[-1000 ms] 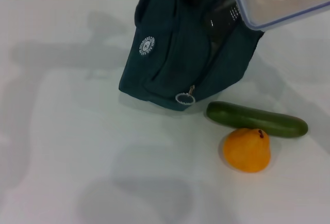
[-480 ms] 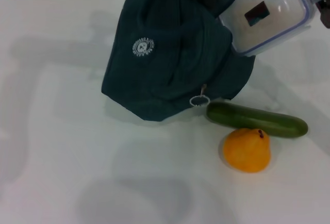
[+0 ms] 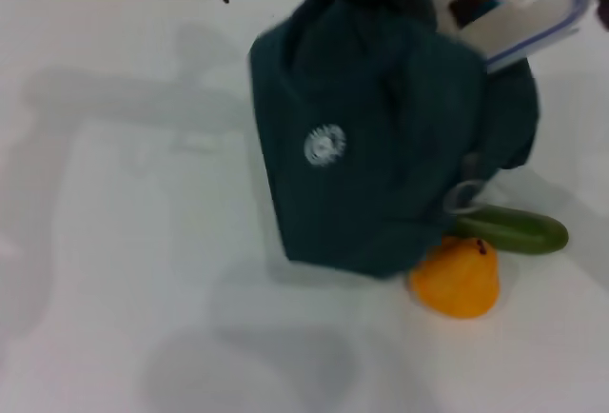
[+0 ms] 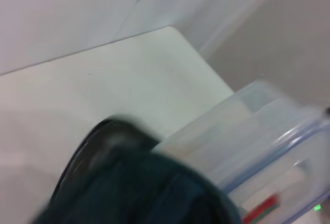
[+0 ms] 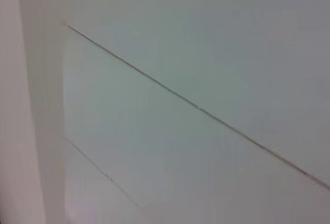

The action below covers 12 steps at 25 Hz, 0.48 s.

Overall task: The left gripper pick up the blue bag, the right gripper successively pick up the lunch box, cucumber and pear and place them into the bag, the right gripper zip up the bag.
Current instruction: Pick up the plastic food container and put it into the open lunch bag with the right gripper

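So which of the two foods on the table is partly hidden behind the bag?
The green cucumber; the blue bag covers its left end. The orange pear in front of it shows almost whole.

Surface: smooth white tabletop (image 3: 133, 242) | lying on it: long dark green cucumber (image 3: 519, 227), partly covered by dark teal fabric bag (image 3: 371, 166) | round orange-yellow pear (image 3: 459, 278) just beside cucumber, nearer side

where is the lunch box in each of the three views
Head view: lunch box at the top right edge, its lower end tucked behind the blue bag.
Left wrist view: lunch box fills the lower right, beside the bag's dark fabric.
Right wrist view: not in it; only pale surfaces show.
Shared landmark: the blue bag, against the box in both.
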Each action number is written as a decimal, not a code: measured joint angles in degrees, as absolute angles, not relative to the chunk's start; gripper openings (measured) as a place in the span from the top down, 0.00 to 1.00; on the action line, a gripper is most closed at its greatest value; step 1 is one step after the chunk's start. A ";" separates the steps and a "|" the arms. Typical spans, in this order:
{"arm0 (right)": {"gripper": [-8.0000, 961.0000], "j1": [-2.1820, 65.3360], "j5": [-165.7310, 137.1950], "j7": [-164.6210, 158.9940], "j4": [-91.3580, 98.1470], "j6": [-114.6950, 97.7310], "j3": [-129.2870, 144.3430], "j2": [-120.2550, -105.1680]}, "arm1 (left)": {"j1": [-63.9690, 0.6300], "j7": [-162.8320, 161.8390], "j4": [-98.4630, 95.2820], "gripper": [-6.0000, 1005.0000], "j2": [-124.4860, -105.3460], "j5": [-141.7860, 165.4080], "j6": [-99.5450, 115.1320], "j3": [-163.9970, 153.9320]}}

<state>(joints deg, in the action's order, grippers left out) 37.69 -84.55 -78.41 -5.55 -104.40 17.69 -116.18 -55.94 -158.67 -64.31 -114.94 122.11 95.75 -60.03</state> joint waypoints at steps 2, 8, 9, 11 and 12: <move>0.84 37.67 -86.16 -78.34 -6.16 -102.54 18.28 -116.18 | -55.90 -158.56 -64.09 0.95 -114.77 120.76 95.85 -60.04; 0.84 36.44 -90.25 -78.33 -6.60 -98.99 18.43 -116.18 | -55.05 -158.37 -64.08 0.95 -114.54 117.57 95.97 -60.03; 0.84 36.29 -90.30 -78.38 -6.50 -99.42 18.32 -116.19 | -54.93 -158.27 -64.08 0.95 -114.50 117.37 95.99 -60.03; 0.84 36.01 -90.06 -78.46 -6.14 -101.11 17.46 -116.13 | -54.58 -158.07 -63.97 0.95 -114.40 117.09 96.05 -60.03; 0.83 35.83 -89.84 -78.46 -5.96 -101.89 16.85 -116.05 | -54.44 -158.02 -63.96 0.95 -114.38 116.97 96.05 -60.03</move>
